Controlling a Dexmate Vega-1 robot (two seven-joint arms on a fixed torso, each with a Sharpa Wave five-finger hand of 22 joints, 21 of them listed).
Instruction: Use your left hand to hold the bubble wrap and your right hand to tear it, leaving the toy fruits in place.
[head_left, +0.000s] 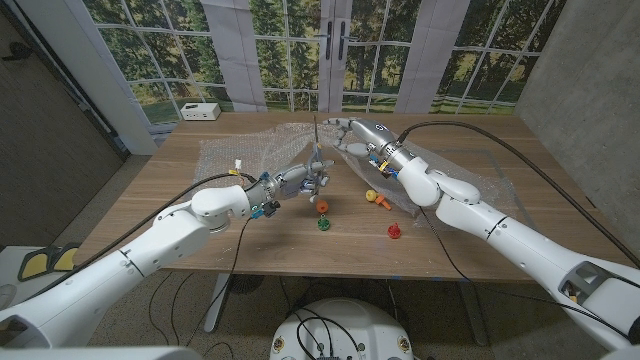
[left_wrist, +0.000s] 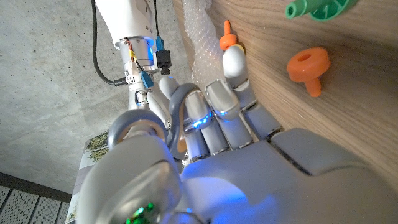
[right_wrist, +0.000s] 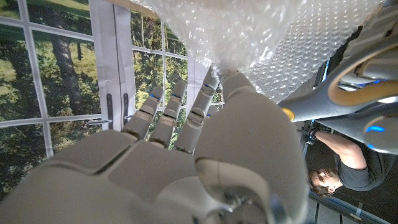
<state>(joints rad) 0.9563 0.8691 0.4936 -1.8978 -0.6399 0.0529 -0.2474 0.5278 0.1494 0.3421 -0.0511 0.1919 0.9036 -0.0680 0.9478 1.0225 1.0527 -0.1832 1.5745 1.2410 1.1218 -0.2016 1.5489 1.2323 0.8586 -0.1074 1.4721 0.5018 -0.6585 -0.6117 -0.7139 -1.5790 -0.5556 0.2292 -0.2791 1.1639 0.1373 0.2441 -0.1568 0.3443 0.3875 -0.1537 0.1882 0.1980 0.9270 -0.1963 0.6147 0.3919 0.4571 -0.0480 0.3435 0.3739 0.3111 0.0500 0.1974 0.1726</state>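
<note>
A clear sheet of bubble wrap (head_left: 250, 150) covers the far half of the wooden table (head_left: 150, 215) and rises to a peak (head_left: 318, 128) between my hands. My left hand (head_left: 303, 180) has its fingers curled around the handles of a pair of scissors, seen close in the left wrist view as hand (left_wrist: 205, 124) and scissors. My right hand (head_left: 352, 130) pinches the bunched wrap (right_wrist: 261, 37) at its thumb tip (right_wrist: 231, 79), other fingers stretched out. Toy fruits lie in front: orange (head_left: 322, 207), green (head_left: 323, 223), red (head_left: 394, 231), yellow (head_left: 372, 196).
A white box (head_left: 200, 111) stands at the table's back left corner, windows behind it. A person (right_wrist: 348, 168) shows in the right wrist view. Bare wood (head_left: 250, 245) runs along the table's near edge. The orange toy (left_wrist: 309, 65) and green toy (left_wrist: 317, 7) lie close to my left hand.
</note>
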